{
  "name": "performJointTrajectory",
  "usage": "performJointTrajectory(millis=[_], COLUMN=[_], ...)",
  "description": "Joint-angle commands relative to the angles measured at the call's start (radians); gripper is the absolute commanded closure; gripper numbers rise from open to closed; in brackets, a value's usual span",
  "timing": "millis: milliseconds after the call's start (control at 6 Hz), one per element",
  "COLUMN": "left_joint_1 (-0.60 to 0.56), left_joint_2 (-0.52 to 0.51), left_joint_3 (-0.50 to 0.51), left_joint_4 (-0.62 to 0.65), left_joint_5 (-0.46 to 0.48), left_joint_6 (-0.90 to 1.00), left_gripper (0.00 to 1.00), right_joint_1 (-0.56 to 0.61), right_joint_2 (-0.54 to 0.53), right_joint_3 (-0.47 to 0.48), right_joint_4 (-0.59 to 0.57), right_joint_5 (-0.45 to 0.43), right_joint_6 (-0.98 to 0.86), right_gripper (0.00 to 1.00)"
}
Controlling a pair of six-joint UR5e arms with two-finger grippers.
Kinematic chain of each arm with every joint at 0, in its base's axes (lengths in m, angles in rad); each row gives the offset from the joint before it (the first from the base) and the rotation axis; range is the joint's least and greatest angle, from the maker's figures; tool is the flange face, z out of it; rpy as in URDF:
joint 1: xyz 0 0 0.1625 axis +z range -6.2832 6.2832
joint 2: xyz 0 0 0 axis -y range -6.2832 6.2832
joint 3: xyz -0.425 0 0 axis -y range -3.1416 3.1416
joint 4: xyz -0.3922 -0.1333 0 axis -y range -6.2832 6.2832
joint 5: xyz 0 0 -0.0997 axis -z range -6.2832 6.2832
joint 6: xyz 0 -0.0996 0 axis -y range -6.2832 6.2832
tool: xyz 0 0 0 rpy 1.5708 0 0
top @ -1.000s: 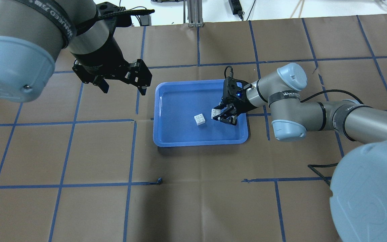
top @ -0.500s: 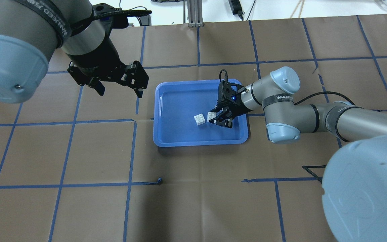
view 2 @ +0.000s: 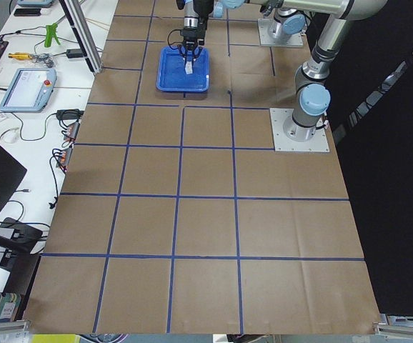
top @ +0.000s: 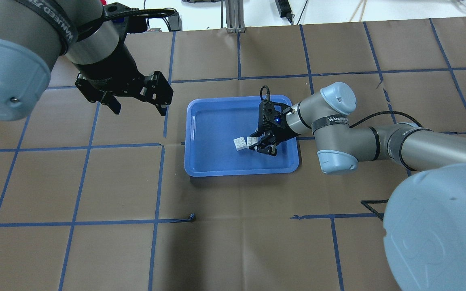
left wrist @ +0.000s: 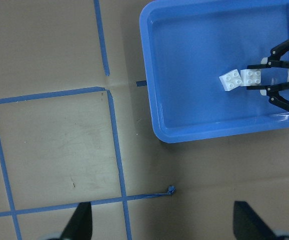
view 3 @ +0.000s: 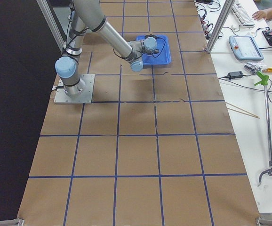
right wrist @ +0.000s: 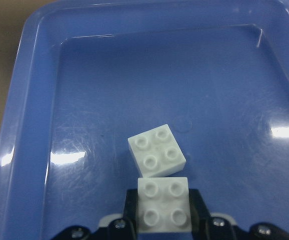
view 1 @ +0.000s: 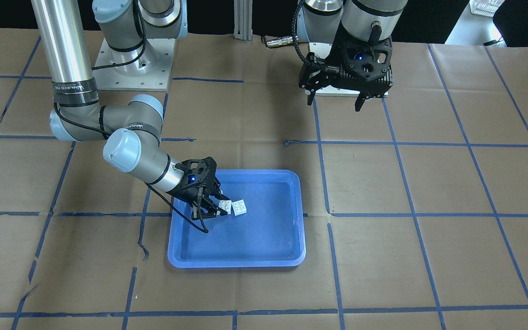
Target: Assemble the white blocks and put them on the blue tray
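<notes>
A blue tray (top: 217,121) sits mid-bench, slightly toward the far edge. Inside are two white blocks: a loose block (right wrist: 156,150) and, right beside it, a held block (right wrist: 163,205) clamped in the right gripper (top: 255,142). A second ago a clear gap separated them. The left gripper (top: 140,109), fingers apart, hovers toward the left edge. Brown paper (top: 237,242) with a blue tape grid (top: 95,222) covers the bench. A white desk (top: 338,10) lies beyond its far edge.

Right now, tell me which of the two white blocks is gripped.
The near block, closest to the right wrist camera, is clamped in the right gripper. The far block lies free on the blue tray, just beyond it.
</notes>
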Motion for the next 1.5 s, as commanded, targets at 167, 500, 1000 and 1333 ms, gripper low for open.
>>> performJointTrajectory(millis=[167, 500, 1000, 1333], left_joint_1=[0.001, 0.001, -0.001, 0.001], left_joint_2=[0.001, 0.001, 0.001, 0.001], left_joint_3=[0.001, 0.001, 0.0, 0.001], left_joint_4=[0.0, 0.0, 0.0, 0.0], left_joint_5=[0.002, 0.0, 0.0, 0.0], left_joint_6=[0.0, 0.0, 0.0, 0.0], left_gripper=[0.01, 0.01, 0.01, 0.01], right_joint_1=[0.013, 0.015, 0.029, 0.029], right_joint_2=[0.009, 0.009, 0.009, 0.009], right_joint_3=[0.0, 0.0, 0.0, 0.0], right_joint_4=[-0.02, -0.02, -0.027, -0.03], right_joint_5=[-0.002, -0.002, -0.002, -0.003], right_joint_6=[0.023, 0.023, 0.023, 0.032], right_gripper=[0.68, 0.68, 0.68, 0.68])
